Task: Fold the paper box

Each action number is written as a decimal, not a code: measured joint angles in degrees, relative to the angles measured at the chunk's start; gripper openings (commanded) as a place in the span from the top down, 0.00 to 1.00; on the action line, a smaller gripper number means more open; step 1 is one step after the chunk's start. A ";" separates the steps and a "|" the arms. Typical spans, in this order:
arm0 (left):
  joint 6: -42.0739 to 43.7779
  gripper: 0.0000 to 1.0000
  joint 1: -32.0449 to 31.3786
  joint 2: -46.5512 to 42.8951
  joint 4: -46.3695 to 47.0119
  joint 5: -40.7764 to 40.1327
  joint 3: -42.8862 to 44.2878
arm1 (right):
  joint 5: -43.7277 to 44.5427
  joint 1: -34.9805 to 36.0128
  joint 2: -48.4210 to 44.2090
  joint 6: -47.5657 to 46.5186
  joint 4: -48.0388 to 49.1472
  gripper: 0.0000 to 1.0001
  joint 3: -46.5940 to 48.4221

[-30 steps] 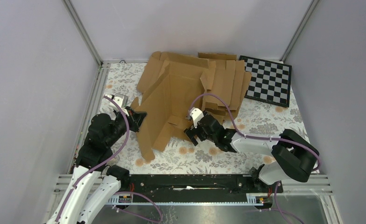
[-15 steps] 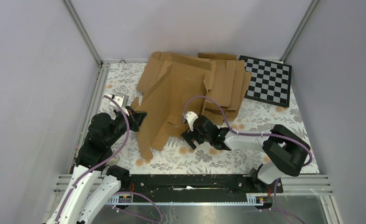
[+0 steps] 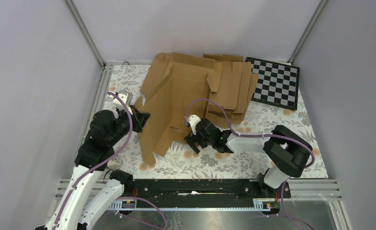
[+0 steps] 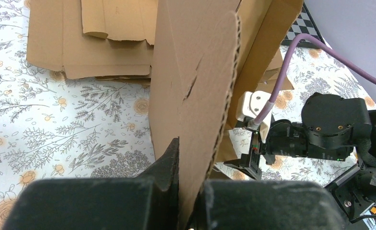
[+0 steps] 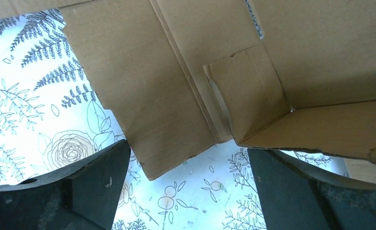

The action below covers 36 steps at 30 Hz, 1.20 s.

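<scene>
L gripper (image 4: 190,191) clenched on edge of paper box (image 4: 195,72); sheet stands upright ahead of its jaws. R gripper (image 5: 186,167) released, jaws wide, lower flap (image 5: 152,110) just ahead, untouched. Risk: thin edge grip, so an R push may lever sheet out or tear it.

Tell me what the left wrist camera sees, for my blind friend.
The left gripper pinches the edge of the upright brown paper box. Behind it lie flat cardboard sheets on a flowery table; the right arm is nearby.
</scene>
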 measured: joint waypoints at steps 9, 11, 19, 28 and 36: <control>0.79 1.00 0.00 0.48 -0.48 -0.39 0.42 | 4.81 0.26 3.37 0.17 -0.33 0.01 2.56; 1.11 1.00 0.00 0.50 -0.68 -0.37 0.48 | 5.79 0.26 3.37 0.13 -0.28 0.00 2.56; 4.68 1.00 0.00 4.57 -5.42 0.92 5.66 | 7.04 0.24 3.74 -1.42 0.28 0.00 3.13; 9.01 1.00 0.00 8.35 -10.49 1.60 10.08 | 0.17 -4.63 3.48 -1.44 4.70 0.01 2.95; 10.12 1.00 0.00 9.68 -12.85 1.33 12.13 | -3.43 -7.04 2.58 -1.40 7.23 0.06 2.71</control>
